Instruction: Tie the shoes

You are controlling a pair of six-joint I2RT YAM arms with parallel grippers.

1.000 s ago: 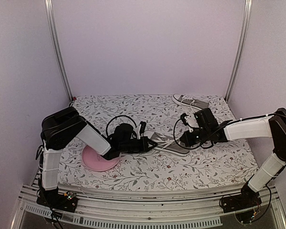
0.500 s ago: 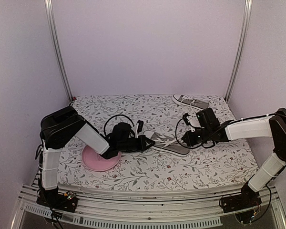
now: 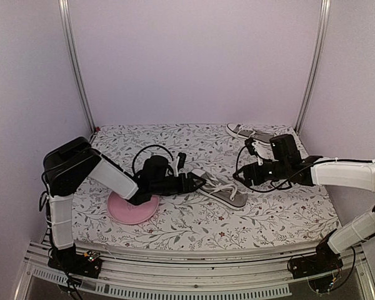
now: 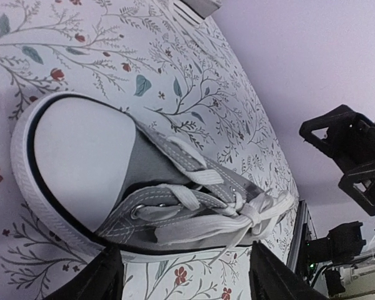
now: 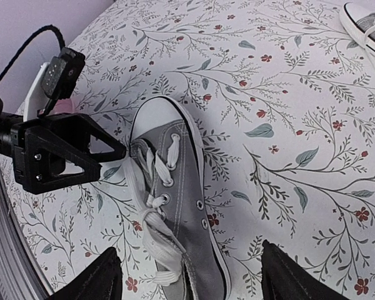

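Sneaker (image 3: pixel 222 190) with knotted laces (image 4: pixel 250 209), left gripper (image 3: pixel 199 182), right gripper (image 3: pixel 242 177), both jaws spread

Near shoe (image 3: pixel 224 192): grey canvas, white toe cap; set upright mid-table, white laces (image 4: pixel 240 211) seen knotted.
Far shoe (image 3: pixel 250 133): laid at the back right edge.

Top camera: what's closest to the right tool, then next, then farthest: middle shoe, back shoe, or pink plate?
1. Middle shoe, just left of the right tool.
2. Back shoe, farther back, on the right.
3. Pink plate, far off on the left.
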